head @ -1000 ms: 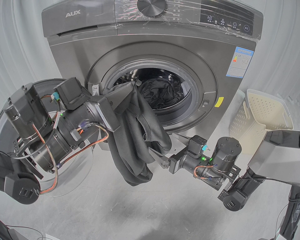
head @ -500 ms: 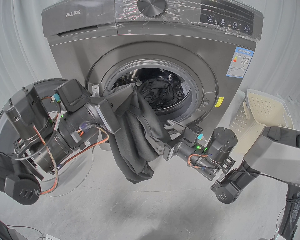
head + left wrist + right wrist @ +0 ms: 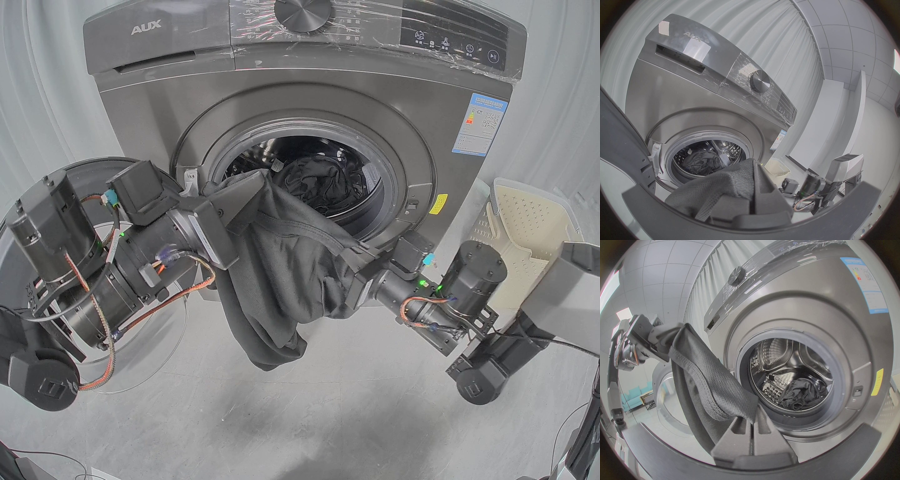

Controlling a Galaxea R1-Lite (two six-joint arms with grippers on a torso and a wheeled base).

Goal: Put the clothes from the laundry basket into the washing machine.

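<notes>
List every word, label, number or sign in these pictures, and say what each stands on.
Brand logo, pale capitals on the washing machine's drawer panel: a brand name, left unquoted.
Energy label, blue-edged, on the machine's front: print too small to read.
Yellow sticker beside the door opening: too small to read.
Control panel beside the dial: icons only, no legible words.

Grey floor (image 3: 350, 406): washing machine (image 3: 300, 87), laundry basket (image 3: 494, 244) standing.
</notes>
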